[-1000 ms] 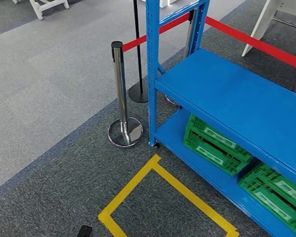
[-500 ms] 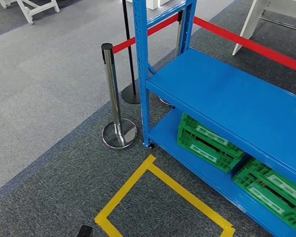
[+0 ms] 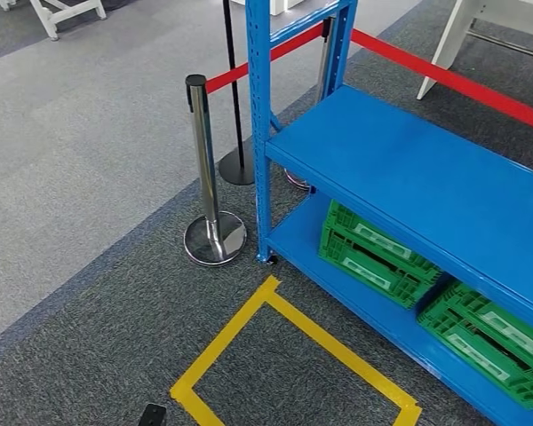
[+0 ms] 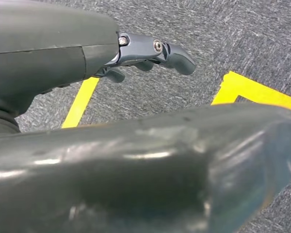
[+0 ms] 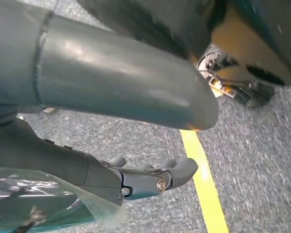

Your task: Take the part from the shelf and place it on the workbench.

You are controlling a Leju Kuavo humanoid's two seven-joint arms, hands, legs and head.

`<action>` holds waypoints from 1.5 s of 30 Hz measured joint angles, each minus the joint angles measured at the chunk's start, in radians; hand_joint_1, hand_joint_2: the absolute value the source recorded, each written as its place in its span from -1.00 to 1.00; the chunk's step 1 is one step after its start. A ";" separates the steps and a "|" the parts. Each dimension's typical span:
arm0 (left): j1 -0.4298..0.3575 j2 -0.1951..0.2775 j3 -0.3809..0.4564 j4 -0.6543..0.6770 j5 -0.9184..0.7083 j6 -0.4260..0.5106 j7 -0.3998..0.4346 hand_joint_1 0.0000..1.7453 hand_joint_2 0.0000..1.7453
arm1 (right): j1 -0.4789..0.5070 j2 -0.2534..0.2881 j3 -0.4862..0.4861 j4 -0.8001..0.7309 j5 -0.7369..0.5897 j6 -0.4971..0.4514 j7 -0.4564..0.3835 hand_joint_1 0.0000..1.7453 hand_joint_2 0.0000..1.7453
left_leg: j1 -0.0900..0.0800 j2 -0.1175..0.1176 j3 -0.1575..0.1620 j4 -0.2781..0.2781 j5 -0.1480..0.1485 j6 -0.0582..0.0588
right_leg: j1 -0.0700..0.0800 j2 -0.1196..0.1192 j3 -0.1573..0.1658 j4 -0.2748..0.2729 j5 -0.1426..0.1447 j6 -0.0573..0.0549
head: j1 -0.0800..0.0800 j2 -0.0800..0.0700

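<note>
Head view: blue metal shelf [image 3: 411,177] runs from the upper middle down to the right edge, long axis on a diagonal. Middle deck is bare blue, I can't make out any part on it. Lower deck carries two green plastic crates [image 3: 374,253] and [image 3: 491,342], set side by side along the deck, long sides parallel to the shelf's front edge. Each crate has pale strips on its rim that look like labels; any text is too small to read. No brand or writing legible anywhere.

Yellow floor tape [image 3: 284,324] marks an open rectangle on dark grey carpet just in front of the shelf's corner post; one corner sits near the post's foot. Chrome barrier post [image 3: 207,177] stands upright on a round base, just beside the shelf's corner. Red barrier belt [image 3: 451,80] runs from its top behind the shelf toward the right edge. A black post [image 3: 234,98] stands behind it. White furniture legs show at the top corners.

Left hand [image 4: 151,51], left wrist view: hangs over carpet and yellow tape, fingers slightly curled and apart, nothing in them. Released.

Right hand [image 5: 151,177], right wrist view: also over carpet beside a yellow tape line, fingers extended and slightly curled, nothing held. Released. A clear curved piece sits near the wrist, can't tell what it is.
</note>
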 joint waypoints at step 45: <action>0.000 0.002 0.000 0.000 0.000 0.000 0.000 -1.00 -1.00 | 0.001 0.000 0.000 0.000 0.000 0.000 0.000 -1.00 -1.00 | -0.002 -0.008 -0.021 0.055 -0.005 -0.015 | 0.007 0.007 0.004 -0.013 0.006 -0.041 | -0.005 0.000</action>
